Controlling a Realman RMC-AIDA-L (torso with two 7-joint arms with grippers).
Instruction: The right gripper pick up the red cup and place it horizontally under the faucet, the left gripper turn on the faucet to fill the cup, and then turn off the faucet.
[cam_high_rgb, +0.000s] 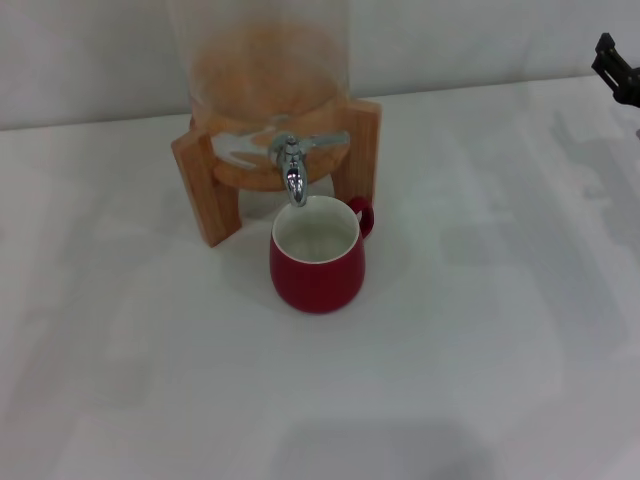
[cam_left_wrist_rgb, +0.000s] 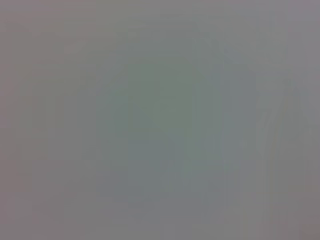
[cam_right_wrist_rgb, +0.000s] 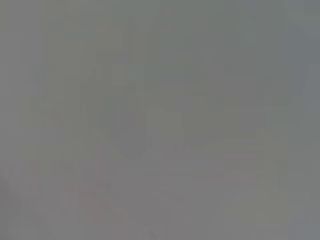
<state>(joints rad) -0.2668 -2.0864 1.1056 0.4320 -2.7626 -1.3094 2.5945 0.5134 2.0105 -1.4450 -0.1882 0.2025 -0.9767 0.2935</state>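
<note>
Both wrist views show only a flat grey blur, and nothing can be made out in them.

In the head view, the top of the glass dispenser (cam_high_rgb: 262, 70) is cut off by the top edge, and its glass looks hazy with an orange-brown glow inside. It sits on a wooden stand (cam_high_rgb: 207, 185) with two legs showing in front.

Only a small black bit of the right gripper (cam_high_rgb: 618, 70) shows, at the far right edge near the top. Most of it is cut off, so I cannot tell how its fingers stand. It holds nothing that can be seen and is well apart from the cup. The left gripper does not show in any view.

The red cup (cam_high_rgb: 317, 262) stands upright on the white table (cam_high_rgb: 480, 350), just in front of the stand. Its open mouth faces up and the white inside shows. Whether there is water inside is hard to tell. Its red loop handle points back and to the right, near the stand's right leg.

The faucet (cam_high_rgb: 294, 165) is shiny and sticks out from the front of the dispenser. Its spout points down over the back rim of the cup. Its flat lever handle reaches out to the right.
</note>
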